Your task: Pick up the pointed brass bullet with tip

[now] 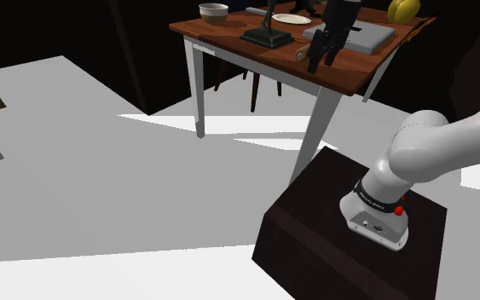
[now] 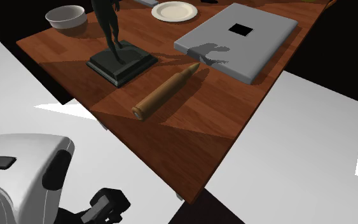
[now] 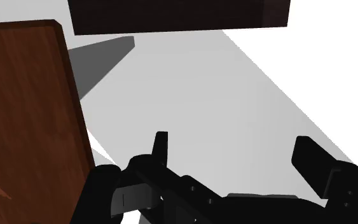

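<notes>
The brass bullet lies on its side on the brown wooden table, pointed tip toward the grey slab and blunt end toward the near edge. In the shoulder view its blunt end peeks out just left of my gripper. The gripper is open, its fingers wide apart with only floor between them. It hovers off the table's edge, on the stand's side, apart from the bullet.
A dark statue on a square base stands close beside the bullet. A bowl and a white plate sit farther back. A yellow object is at the table's far corner. The dark stand is below.
</notes>
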Action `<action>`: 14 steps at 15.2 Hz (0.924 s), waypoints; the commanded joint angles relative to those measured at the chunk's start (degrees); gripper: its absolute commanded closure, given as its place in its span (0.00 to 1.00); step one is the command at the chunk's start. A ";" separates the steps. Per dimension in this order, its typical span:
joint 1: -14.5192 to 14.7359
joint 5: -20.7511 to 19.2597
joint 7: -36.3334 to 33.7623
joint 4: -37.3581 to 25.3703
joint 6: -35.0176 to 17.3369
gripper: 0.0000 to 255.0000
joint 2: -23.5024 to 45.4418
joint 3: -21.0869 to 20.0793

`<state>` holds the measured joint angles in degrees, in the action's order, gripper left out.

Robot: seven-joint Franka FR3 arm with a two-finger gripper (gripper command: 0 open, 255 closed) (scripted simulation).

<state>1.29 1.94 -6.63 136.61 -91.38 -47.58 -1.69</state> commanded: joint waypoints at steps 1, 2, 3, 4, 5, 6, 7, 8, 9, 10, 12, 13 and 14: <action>0.00 0.00 0.00 0.00 0.00 0.00 0.00 0.00; -0.98 -0.04 -1.33 -0.93 -1.13 0.00 1.87 0.22; -1.95 -0.08 -2.66 -1.89 -2.19 0.00 3.72 0.45; -2.93 -0.11 -3.97 -2.88 -3.20 0.00 5.53 0.68; -3.87 -0.15 -5.28 -3.90 -4.15 0.00 7.32 0.94; -4.77 -0.20 -6.60 -4.94 -5.04 0.00 9.07 1.24; -5.66 -0.24 -7.91 -6.00 -5.88 0.00 10.79 1.55; -6.53 -0.29 -9.21 -7.08 -6.66 0.00 12.47 1.88; -7.40 -0.32 -10.49 -8.17 -7.40 0.00 14.12 2.22; -8.24 -0.35 -11.78 -9.27 -8.09 0.00 15.74 2.59; -9.86 -0.40 -14.32 -11.50 -9.34 0.00 18.86 3.39; -10.65 -0.41 -15.57 -12.63 -9.90 0.00 20.37 3.82; -11.42 -0.41 -16.82 -13.75 -10.42 0.00 21.84 4.27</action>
<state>-9.30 1.54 -22.14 124.26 -101.19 -27.53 2.08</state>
